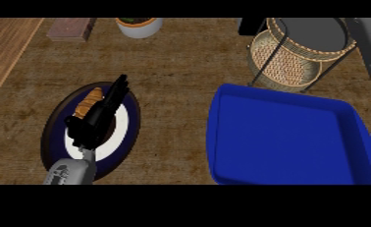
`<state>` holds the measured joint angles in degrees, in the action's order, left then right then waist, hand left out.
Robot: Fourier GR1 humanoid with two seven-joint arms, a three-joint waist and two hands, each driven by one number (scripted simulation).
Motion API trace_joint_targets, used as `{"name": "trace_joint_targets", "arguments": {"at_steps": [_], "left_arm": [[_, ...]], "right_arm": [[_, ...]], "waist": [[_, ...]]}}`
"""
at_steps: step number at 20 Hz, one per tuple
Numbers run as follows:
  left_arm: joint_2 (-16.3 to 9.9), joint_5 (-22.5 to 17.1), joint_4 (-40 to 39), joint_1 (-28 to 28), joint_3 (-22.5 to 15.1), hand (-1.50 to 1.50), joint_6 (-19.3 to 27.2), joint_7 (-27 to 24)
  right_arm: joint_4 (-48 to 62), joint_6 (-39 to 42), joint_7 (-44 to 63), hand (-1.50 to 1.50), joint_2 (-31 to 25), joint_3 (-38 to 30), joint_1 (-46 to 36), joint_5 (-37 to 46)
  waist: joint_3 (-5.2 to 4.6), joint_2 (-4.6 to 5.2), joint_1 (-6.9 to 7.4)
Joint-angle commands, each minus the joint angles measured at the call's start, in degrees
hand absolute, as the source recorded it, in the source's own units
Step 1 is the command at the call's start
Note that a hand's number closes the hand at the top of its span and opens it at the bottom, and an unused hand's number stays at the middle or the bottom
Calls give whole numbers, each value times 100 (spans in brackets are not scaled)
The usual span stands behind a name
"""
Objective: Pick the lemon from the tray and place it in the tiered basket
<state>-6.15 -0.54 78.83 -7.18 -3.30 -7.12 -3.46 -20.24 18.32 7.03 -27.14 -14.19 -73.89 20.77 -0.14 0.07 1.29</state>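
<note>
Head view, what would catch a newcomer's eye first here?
The big blue tray at lower right stands out most, and no lemon shows in it. Behind it, at upper right, stands the wicker tiered basket on its black frame. At left, the left hand stretches straight fingers over a dark-rimmed plate beside an orange-brown food item.

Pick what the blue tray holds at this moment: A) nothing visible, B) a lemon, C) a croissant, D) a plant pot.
A: the tray shows only its bare blue floor and walls, and no lemon appears anywhere in the head view.
</note>
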Motion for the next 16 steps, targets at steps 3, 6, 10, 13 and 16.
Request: {"name": "trace_joint_targets", "arguments": {"at_steps": [3, 6, 10, 13, 16], "left_arm": [[81, 52, -95, 62, 14, 0, 85, -126], [191, 240, -374, -197, -52, 0, 229, -145], [-60, -48, -218, -344, 179, 0, -73, 65], [123, 133, -100, 32, -33, 0, 93, -119], [53, 89, 2, -93, 66, 0, 114, 5]], "right_arm": [[405, 426, 724, -150, 56, -554, 71, -614], [342, 273, 1165, -150, 98, -808, -274, -891], [146, -454, 798, -150, -282, -881, 1, -818], [-80, -1125, 783, -150, -661, -863, -43, -643], [-209, -1883, 457, -150, -1055, -947, 274, -505]], "waist": [[14, 15, -56], [12, 21, -71], [15, 39, -33], [14, 35, -38], [19, 52, -47]]}}
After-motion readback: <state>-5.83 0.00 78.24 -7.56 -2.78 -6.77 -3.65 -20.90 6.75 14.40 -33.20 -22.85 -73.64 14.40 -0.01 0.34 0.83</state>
